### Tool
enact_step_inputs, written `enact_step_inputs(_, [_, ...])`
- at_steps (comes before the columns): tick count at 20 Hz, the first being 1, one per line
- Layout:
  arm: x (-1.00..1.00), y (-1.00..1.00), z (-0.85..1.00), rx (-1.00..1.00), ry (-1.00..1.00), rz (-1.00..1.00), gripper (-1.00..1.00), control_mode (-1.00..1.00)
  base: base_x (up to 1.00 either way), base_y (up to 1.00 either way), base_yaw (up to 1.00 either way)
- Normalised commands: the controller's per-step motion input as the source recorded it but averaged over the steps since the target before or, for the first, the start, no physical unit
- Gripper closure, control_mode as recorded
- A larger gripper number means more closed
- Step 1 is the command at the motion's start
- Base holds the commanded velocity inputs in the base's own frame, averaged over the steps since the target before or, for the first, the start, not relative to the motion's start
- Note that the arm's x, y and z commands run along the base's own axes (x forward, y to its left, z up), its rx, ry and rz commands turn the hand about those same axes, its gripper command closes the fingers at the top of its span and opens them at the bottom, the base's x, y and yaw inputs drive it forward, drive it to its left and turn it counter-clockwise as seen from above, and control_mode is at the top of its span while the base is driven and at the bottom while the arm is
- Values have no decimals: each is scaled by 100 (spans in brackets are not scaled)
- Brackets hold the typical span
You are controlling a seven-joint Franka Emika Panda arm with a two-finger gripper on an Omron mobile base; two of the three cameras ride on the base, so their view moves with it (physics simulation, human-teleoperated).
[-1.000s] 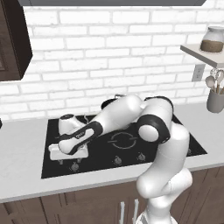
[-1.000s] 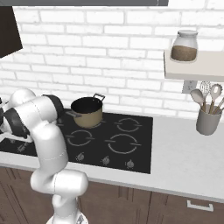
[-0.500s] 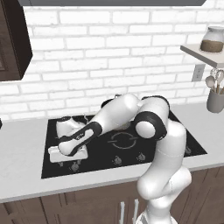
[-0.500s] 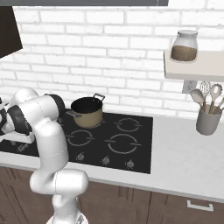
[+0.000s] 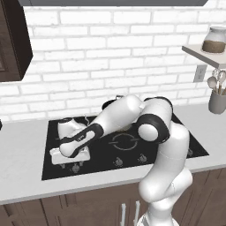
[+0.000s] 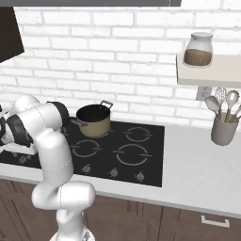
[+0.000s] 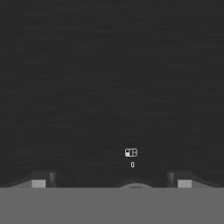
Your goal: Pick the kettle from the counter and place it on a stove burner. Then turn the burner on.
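The silvery-white kettle (image 5: 67,127) stands on the black cooktop (image 5: 101,159) at its back left, thin handle up, partly behind my forearm. My gripper (image 5: 70,161) hangs low over the cooktop's front left, in front of the kettle and apart from it. In the hand view the gripper (image 7: 111,183) is open and empty, its fingertips (image 7: 39,182) wide apart just above the glass. A round knob (image 7: 136,186) sits between them under a small white marking (image 7: 131,152). The large stove burner ring (image 6: 132,154) lies bare at front right.
A tan pot (image 6: 94,120) with a black inside stands on a back burner. More knobs (image 5: 118,161) line the cooktop's front edge. The pale counter (image 5: 22,145) runs to both sides. A utensil holder (image 6: 223,127) and a shelf with a jar (image 6: 197,49) are at the right.
My hand has crept slightly forward and down over the cooktop's front left. The kettle and the pot have not moved.
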Motion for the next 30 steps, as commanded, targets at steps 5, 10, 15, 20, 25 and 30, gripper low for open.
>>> enact_step_inputs(5, [-3, 0, -2, 0, 0, 0, -100, -100, 0, 0, 0])
enact_step_inputs(10, [-35, -12, -3, 0, 0, 0, -100, -100, 0, 0, 0])
enact_step_inputs(15, [0, -8, 0, 0, -1, 0, -100, -100, 0, 0, 0])
enact_step_inputs(20, [0, -9, 0, 0, -4, 0, -100, -100, 0, 0, 0])
enact_step_inputs(25, [0, 0, 0, 0, 0, 0, 100, -100, 0, 0, 0])
enact_step_inputs(30, [0, 0, 0, 0, 0, 0, 100, -100, 0, 0, 0])
